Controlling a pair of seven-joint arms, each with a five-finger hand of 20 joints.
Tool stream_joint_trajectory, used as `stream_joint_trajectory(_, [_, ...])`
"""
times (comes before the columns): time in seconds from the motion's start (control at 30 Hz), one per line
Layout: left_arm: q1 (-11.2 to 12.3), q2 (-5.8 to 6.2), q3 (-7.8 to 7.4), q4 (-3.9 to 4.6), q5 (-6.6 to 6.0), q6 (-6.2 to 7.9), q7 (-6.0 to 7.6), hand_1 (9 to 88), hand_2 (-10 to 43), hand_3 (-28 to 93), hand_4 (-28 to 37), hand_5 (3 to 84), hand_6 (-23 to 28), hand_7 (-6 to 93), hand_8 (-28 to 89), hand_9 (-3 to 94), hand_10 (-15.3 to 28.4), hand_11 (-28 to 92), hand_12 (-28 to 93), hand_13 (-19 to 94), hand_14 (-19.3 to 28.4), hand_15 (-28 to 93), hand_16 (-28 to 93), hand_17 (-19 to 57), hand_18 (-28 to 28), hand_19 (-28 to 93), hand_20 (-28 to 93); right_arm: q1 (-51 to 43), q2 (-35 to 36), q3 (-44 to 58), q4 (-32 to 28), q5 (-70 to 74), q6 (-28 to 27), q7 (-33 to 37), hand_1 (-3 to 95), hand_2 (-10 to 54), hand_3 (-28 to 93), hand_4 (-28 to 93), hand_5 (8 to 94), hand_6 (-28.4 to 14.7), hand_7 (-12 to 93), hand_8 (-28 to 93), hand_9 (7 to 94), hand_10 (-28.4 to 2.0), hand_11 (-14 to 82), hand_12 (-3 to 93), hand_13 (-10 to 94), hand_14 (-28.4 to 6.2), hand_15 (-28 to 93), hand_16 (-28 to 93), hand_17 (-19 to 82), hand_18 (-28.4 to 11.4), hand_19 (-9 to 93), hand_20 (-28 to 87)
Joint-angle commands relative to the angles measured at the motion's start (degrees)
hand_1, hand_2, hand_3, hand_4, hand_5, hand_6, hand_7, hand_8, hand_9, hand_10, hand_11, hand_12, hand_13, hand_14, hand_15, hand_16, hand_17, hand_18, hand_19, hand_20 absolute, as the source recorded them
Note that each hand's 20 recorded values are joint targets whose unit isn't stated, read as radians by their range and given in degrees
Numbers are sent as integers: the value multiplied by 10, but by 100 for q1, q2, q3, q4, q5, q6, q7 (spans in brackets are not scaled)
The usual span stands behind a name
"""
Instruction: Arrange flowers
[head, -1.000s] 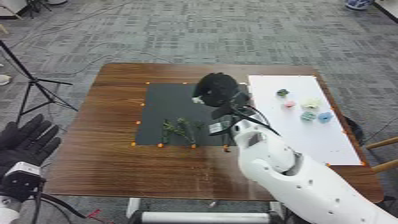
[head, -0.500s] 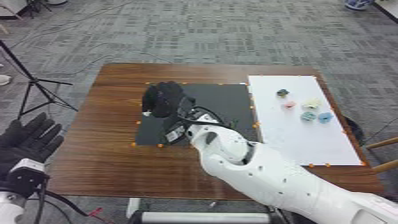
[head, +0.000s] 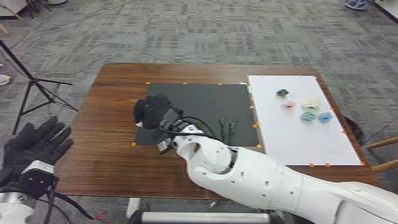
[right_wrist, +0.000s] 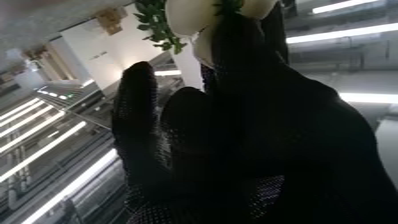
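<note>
My right hand (head: 153, 111) is over the left part of the dark mat (head: 202, 95), with a bit of a whitish flower (head: 139, 124) at its fingertips. In the right wrist view, my right hand (right_wrist: 213, 135) has its fingers closed at cream petals (right_wrist: 188, 17), beside green leaves (right_wrist: 158, 25). Green stems (head: 228, 131) lie on the mat's right part; my wrist and forearm hide the area left of them. On the white sheet (head: 311, 142) lie pink (head: 289, 105), pale yellow (head: 310, 104), teal (head: 307, 116), blue (head: 324, 117) and dark green (head: 282, 93) pieces. My left hand (head: 34, 150) is open, beside the table.
The brown table (head: 98, 165) surrounds the mat, and small orange markers (head: 258, 124) line the mat and sheet. A black tripod (head: 34, 80) stands on the floor at the left. Part of a wooden chair (head: 384, 144) is near the table's right edge.
My right hand has swept left across the mat and somewhat nearer the robot, carrying the whitish flower. Stems on the mat's right part have come into view. My left hand has shifted slightly.
</note>
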Motion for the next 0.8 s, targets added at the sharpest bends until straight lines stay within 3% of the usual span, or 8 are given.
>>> stream_joint_trajectory(0.03, [-424,157,166,53,37,-57,-104,272,141,704,-266,396,83,100,-72,323,138,154,137,222,133,233,-5,-28,110,172,123,147,-227,-78,215,-304,-70,2,662,-95,634,-283,752,41,286,-16,884,-53,92,400,730,-64,795,361,312,-205,760,428])
stream_joint_trajectory(0.23, [-427,170,174,36,44,-72,-62,271,140,706,-266,396,82,102,-73,323,137,153,137,222,132,233,-4,-27,110,170,123,149,-200,-157,263,-669,-242,150,660,-95,631,-283,742,40,291,-20,876,-52,93,399,725,-66,792,362,308,-205,757,426])
stream_joint_trajectory(0.4, [-561,193,287,74,43,-95,-86,272,139,706,-268,396,82,101,-72,323,137,154,137,222,130,232,-4,-27,110,169,124,24,-280,-97,376,-1281,-338,505,651,-95,628,-283,718,29,289,-21,853,-57,94,392,707,-72,782,359,299,-210,749,417])
stream_joint_trajectory(0.5, [-542,197,295,67,52,-100,-67,271,138,708,-268,396,82,101,-72,323,137,154,138,222,130,233,-4,-27,109,169,124,-61,-265,-1,343,-1442,-613,504,650,-95,626,-283,712,23,285,-22,846,-59,94,391,705,-73,782,357,297,-212,748,416])
stream_joint_trajectory(0.57, [-509,186,276,58,44,-105,-54,271,138,708,-269,397,82,100,-73,323,137,154,138,221,130,233,-3,-26,109,168,124,-171,-247,163,191,-1501,-1095,580,651,-95,624,-283,704,24,280,-24,835,-59,92,389,700,-75,781,357,293,-214,747,414])
stream_joint_trajectory(0.8, [-501,172,267,58,52,-93,-78,272,137,709,-270,396,81,98,-72,323,136,153,137,222,130,236,-4,-26,108,166,124,-312,-274,271,182,-1429,-1214,613,638,-95,608,-283,680,18,255,-41,808,-70,86,373,682,-82,776,353,278,-219,740,408])
